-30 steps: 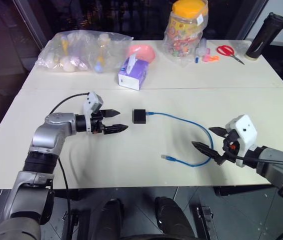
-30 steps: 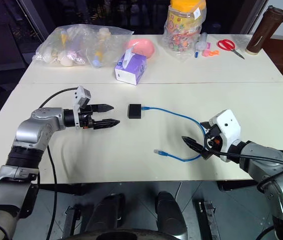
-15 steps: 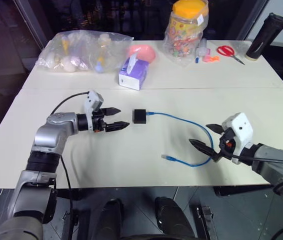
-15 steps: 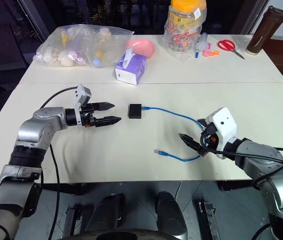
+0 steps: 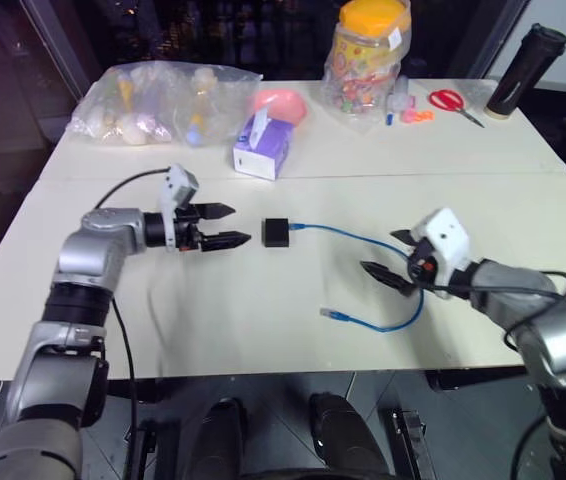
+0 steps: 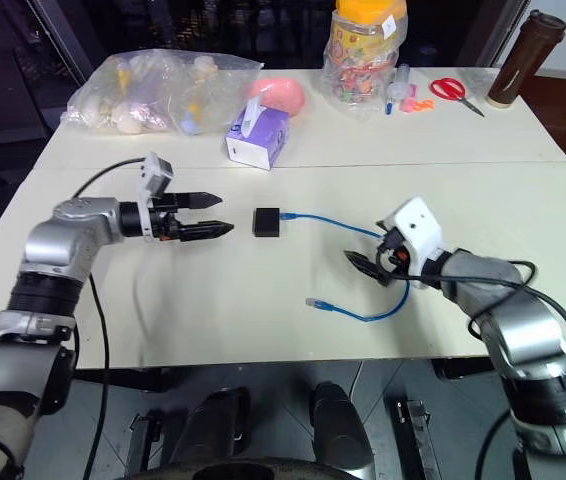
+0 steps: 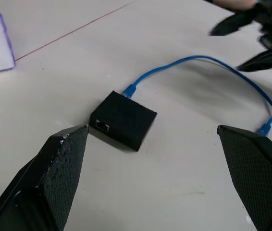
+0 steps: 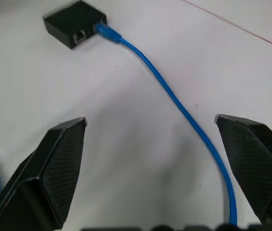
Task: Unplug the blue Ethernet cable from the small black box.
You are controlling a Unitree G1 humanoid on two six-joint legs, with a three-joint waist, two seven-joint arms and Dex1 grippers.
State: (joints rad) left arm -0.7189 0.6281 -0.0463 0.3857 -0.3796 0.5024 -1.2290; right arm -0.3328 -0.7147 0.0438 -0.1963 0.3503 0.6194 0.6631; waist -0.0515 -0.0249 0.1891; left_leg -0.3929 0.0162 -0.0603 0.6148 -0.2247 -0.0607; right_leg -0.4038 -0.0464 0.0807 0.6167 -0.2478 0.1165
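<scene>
The small black box (image 5: 277,233) lies flat near the middle of the table. The blue Ethernet cable (image 5: 358,237) is plugged into the side of the box that faces my right gripper. It arcs away to the right, then loops back to a loose plug (image 5: 333,315) on the table. My left gripper (image 5: 235,225) is open, level with the box and a short gap to its left, pointing at the box (image 7: 123,119). My right gripper (image 5: 380,252) is open over the cable's bend. In the right wrist view the cable (image 8: 174,101) runs between its fingers toward the box (image 8: 76,24).
Along the far side of the table stand a purple tissue box (image 5: 260,147), a clear bag of items (image 5: 158,100), a pink object (image 5: 283,103), a candy jar (image 5: 368,60), red scissors (image 5: 453,102) and a tall dark bottle (image 5: 526,70). The table's front edge (image 5: 263,372) is close.
My right gripper has moved forward and leftward, from beside the cable's loop to over its bend. My left gripper has risen slightly. Box and cable have not moved.
</scene>
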